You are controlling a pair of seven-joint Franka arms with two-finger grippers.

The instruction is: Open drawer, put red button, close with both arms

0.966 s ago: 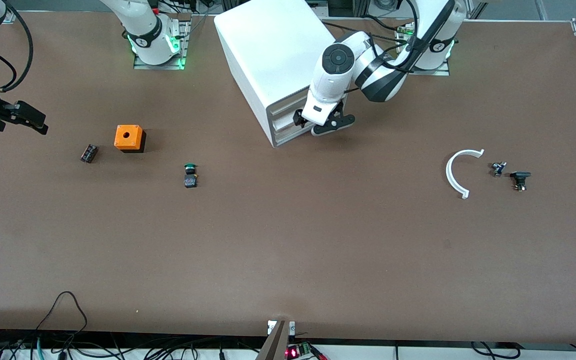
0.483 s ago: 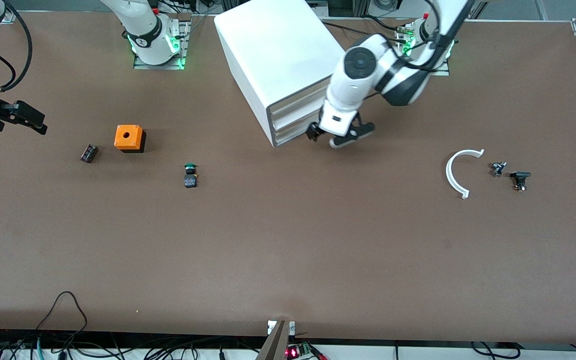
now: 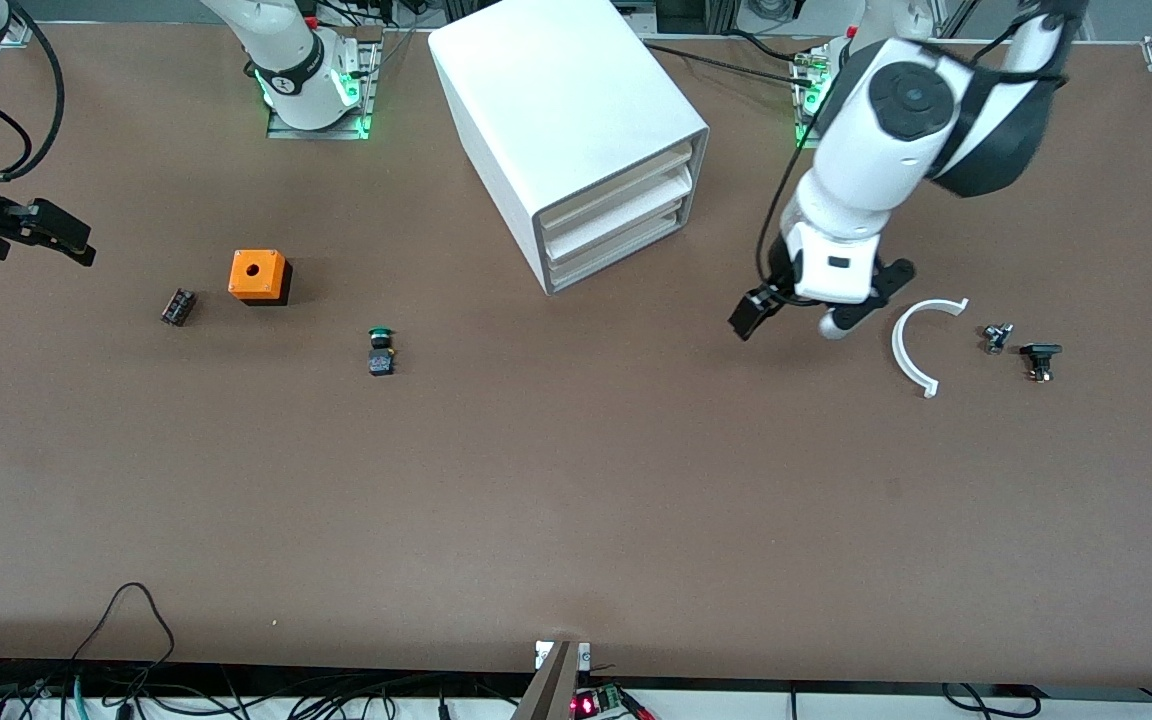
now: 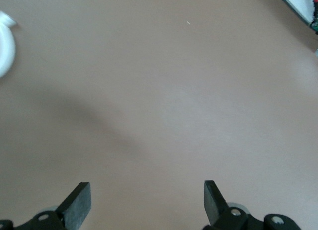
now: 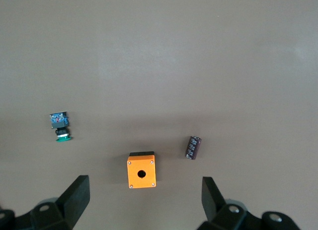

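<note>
The white cabinet stands at the back of the table, and its three cream-fronted drawers all sit pushed in. No red button shows in any view. My left gripper hangs open over bare table between the cabinet and a white arc; in the left wrist view the left gripper has nothing between its fingers. My right gripper waits open in the air at the right arm's end of the table. In the right wrist view the right gripper is high over an orange box.
An orange box with a hole, a black cylinder and a green-capped button lie toward the right arm's end. A white arc and two small dark parts lie toward the left arm's end.
The left arm has swung away from the cabinet's drawer fronts toward its own end of the table, gripper still open. The right arm has not moved.
</note>
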